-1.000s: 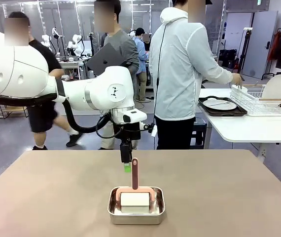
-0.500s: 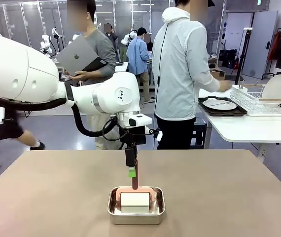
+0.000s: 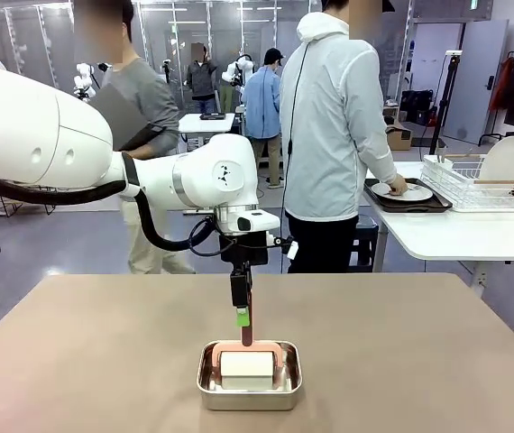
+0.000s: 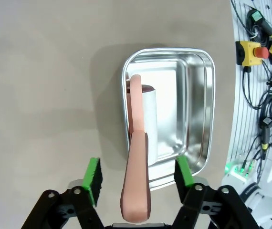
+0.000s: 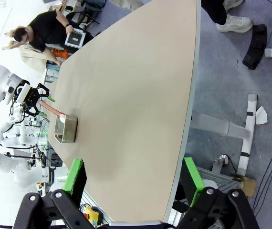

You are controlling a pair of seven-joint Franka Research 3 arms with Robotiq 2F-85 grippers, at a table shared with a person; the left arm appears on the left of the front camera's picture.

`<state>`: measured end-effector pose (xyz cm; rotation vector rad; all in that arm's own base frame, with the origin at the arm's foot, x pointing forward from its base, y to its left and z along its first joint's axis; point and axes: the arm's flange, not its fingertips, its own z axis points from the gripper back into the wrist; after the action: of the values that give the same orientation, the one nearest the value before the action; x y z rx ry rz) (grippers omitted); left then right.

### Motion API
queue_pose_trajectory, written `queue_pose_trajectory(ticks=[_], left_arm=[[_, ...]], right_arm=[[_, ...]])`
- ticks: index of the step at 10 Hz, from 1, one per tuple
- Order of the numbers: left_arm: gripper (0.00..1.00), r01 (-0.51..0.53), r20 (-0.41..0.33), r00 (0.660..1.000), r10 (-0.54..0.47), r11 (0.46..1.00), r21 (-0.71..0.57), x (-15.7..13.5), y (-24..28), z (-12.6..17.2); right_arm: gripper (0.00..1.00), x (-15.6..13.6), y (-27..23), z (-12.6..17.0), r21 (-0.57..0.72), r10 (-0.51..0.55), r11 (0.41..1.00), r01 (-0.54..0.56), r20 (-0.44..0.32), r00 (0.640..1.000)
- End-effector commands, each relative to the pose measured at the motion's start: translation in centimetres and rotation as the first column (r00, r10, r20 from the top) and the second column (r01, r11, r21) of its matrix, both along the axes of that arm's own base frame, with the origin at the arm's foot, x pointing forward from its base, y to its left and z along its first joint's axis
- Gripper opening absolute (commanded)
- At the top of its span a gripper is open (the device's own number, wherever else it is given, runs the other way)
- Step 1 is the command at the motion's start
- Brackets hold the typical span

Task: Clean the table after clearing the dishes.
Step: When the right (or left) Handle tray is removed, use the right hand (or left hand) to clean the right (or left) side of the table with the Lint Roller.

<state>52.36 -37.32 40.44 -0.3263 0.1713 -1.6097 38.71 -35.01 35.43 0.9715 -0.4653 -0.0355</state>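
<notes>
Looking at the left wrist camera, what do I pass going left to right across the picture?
green pad → roller handle → second green pad → yellow stop buttons. The steel pan overlaps the handle and the second pad, so it is left out.

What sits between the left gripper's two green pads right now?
In the left wrist view, the roller's pink handle stands between the left gripper's pads, with a gap on each side, rising from the steel pan.
</notes>
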Motion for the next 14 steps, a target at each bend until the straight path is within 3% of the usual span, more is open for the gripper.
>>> queue_pose_trajectory(ticks=[1,5,7,11,13,14], left_arm=[[0.5,-0.007,-0.024,1.0,0.007,1.0,0.0,-0.1,-0.1,0.5],[0.12,0.0,-0.021,1.0,0.0,1.0,-0.011,-0.4,-0.3,0.5],[0.0,0.001,-0.015,1.0,-0.001,1.0,-0.011,-0.5,-0.2,0.8],[0.02,-0.047,-0.014,0.999,0.047,0.998,-0.03,-0.6,1.0,1.5],[0.0,-0.166,0.027,0.986,0.167,0.985,-0.039,-1.5,3.5,4.6],[0.0,-0.267,0.036,0.963,0.267,0.964,-0.009,-2.6,6.0,7.1]], right_arm=[[1.0,-0.5,0.4,0.1,-0.016,0.0,1.0,0.0,0.0,1.0],[1.0,-0.5,0.4,0.1,-0.016,0.0,1.0,0.0,0.0,1.0],[1.0,-0.5,0.4,0.1,-0.016,0.0,1.0,0.0,0.0,1.0],[1.0,-0.5,0.4,0.1,-0.016,0.0,1.0,0.0,0.0,1.0],[1.0,-0.5,0.4,0.1,-0.016,0.0,1.0,0.0,0.0,1.0],[1.0,-0.5,0.4,0.1,-0.016,0.0,1.0,0.0,0.0,1.0]])
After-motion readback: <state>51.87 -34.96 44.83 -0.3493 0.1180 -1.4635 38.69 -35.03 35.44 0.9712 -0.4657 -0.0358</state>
